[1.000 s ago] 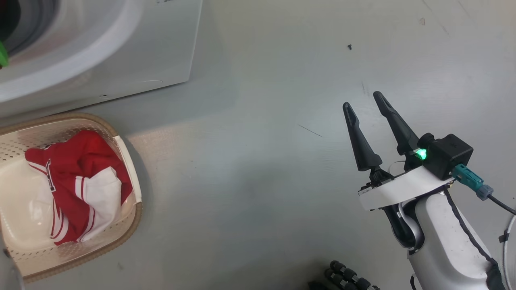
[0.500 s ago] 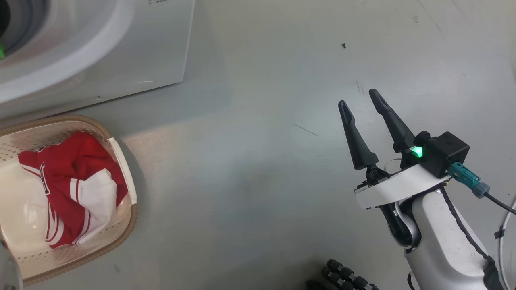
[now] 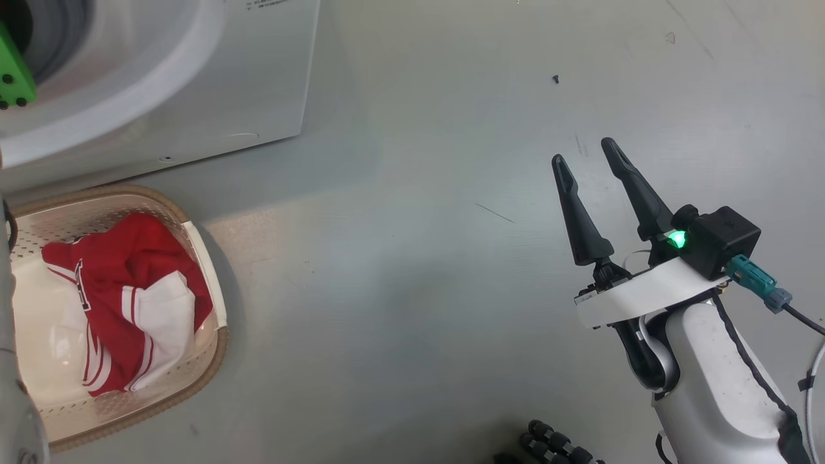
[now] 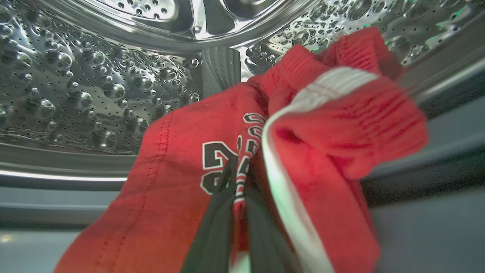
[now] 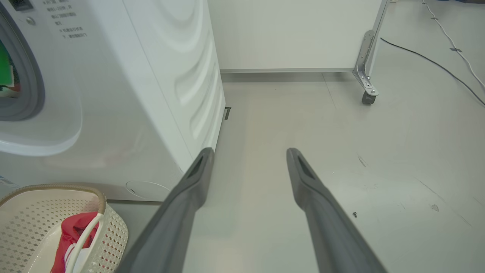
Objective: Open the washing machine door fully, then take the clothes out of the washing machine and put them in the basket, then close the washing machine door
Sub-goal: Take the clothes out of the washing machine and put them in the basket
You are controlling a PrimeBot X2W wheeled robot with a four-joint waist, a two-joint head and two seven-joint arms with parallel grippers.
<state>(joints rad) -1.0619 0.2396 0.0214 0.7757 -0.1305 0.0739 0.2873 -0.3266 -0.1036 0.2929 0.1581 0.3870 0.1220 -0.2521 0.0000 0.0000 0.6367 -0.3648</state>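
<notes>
In the left wrist view my left gripper (image 4: 238,178) is shut on the clothes (image 4: 310,151), a red jersey with white stripes and a dark number. The fabric hangs bunched in front of the steel perforated drum (image 4: 94,87). The white washing machine (image 3: 193,77) stands at the upper left, with a green part (image 3: 13,71) at its opening. More red and white clothes (image 3: 129,283) lie in the cream basket (image 3: 206,361) before the machine. My right gripper (image 3: 582,151) hovers open over bare floor to the right, holding nothing. The washing machine door is out of view.
A pale forearm (image 3: 6,322) runs along the left edge beside the basket. A white panel on a caster (image 5: 365,94) stands beyond the machine, and a cable (image 5: 435,64) crosses the floor at the right. Black ribbed parts (image 3: 554,444) sit at the bottom edge.
The head camera has shifted slightly. More of the green part now shows at the drum opening. My left gripper has shut. The right gripper and the basket stay as they were.
</notes>
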